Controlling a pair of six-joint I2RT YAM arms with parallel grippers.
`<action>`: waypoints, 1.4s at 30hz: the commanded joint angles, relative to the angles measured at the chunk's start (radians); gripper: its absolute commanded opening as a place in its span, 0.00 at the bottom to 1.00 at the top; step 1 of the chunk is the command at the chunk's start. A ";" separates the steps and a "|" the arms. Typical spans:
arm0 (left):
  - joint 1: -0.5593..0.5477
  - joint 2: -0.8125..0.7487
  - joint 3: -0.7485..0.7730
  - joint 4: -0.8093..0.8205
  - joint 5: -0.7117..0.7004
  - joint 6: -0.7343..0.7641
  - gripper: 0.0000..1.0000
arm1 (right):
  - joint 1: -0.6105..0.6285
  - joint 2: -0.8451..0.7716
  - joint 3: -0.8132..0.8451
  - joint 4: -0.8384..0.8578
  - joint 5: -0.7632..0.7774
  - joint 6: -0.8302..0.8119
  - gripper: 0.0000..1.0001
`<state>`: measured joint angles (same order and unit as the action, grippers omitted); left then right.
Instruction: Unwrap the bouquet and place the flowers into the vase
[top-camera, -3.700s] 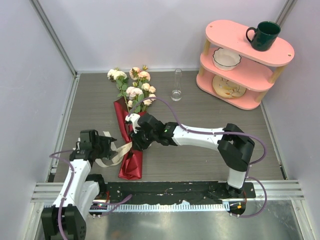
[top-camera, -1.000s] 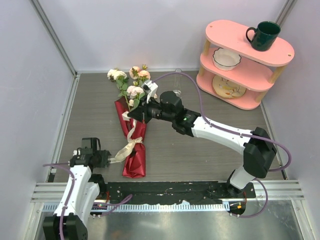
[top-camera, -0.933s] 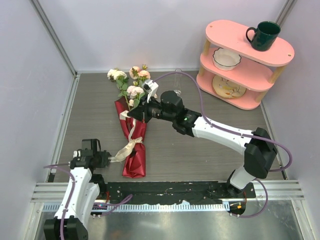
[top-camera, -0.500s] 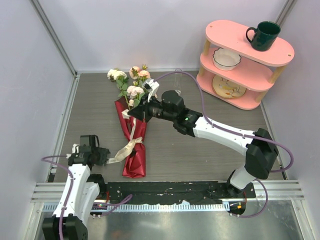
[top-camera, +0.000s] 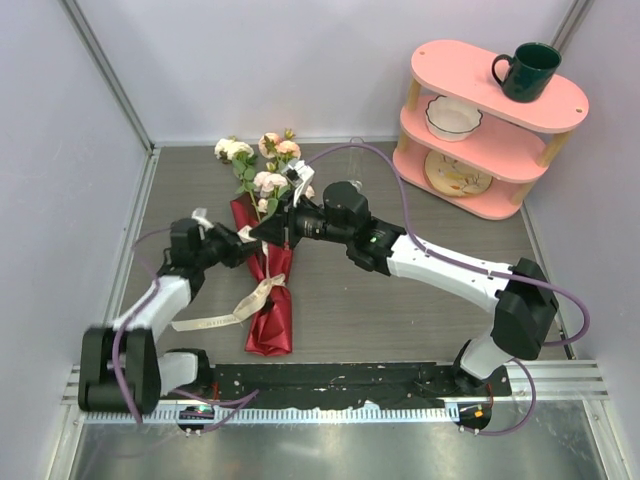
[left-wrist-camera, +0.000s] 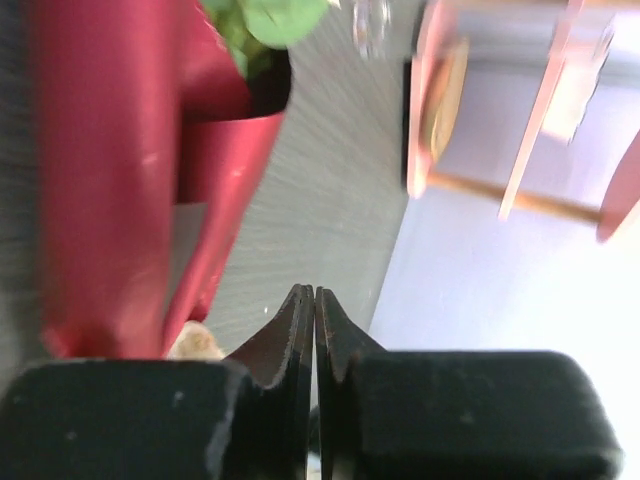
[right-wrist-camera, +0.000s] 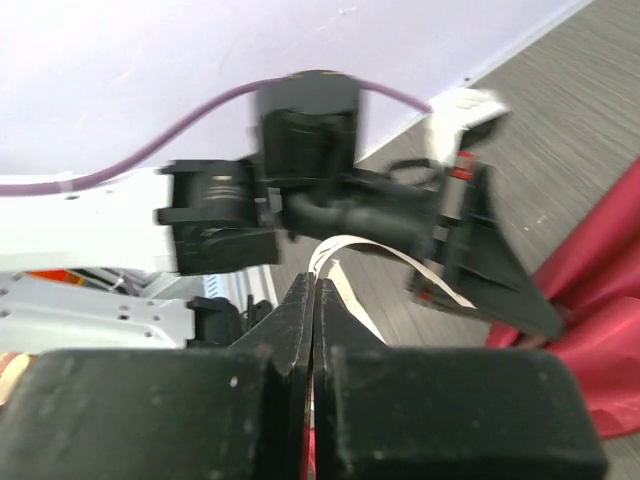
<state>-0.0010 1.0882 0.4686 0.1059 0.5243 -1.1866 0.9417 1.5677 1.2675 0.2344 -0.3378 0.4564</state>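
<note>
Seen from above, the left gripper (top-camera: 238, 250) sits low at the left edge of the bouquet (top-camera: 266, 270), its fingers aimed at 3 o'clock. The left wrist view shows its two black fingers pressed tip to tip with nothing visible between them, so whether a fold of paper is nipped there cannot be told. One end of the beige ribbon (top-camera: 215, 320) trails slack off the wrap toward 8 o'clock and lies flat on the table (top-camera: 400, 300). The bouquet itself lies on its side with its long axis running from 12 to 6 o'clock: the flowers (top-camera: 262, 165) are at the far end and the pointed foot of the maroon wrapping paper (top-camera: 268, 325) is at the near end. So both arms meet it broadside, at the open mouth of the wrap, and the paper would have to be peeled sideways, toward 9 and 3 o'clock, rather than along the stems. The right gripper (top-camera: 262, 231) comes in from the other side, pointing at 9 o'clock, with its tips over the mouth of the wrap; its fingers are fully closed and grip the beige ribbon. The vase (left-wrist-camera: 372, 22) stands upright at about 2 o'clock from the wrap's mouth, largely hidden by the right arm from above and much nearer that arm.
</note>
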 joint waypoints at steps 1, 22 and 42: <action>-0.141 0.241 0.125 0.226 0.178 0.031 0.00 | 0.008 -0.017 0.084 0.098 -0.066 0.071 0.01; -0.117 0.274 0.122 -0.024 0.019 0.248 0.03 | -0.039 -0.473 -0.302 -0.322 1.066 -0.136 0.01; -0.117 -0.396 0.152 -0.442 -0.063 0.358 0.54 | 0.006 0.009 -0.275 -0.247 0.005 -0.183 0.80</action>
<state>-0.1238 0.8169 0.5926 -0.2108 0.5148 -0.8806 0.9565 1.5482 0.9894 -0.1287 -0.1802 0.2653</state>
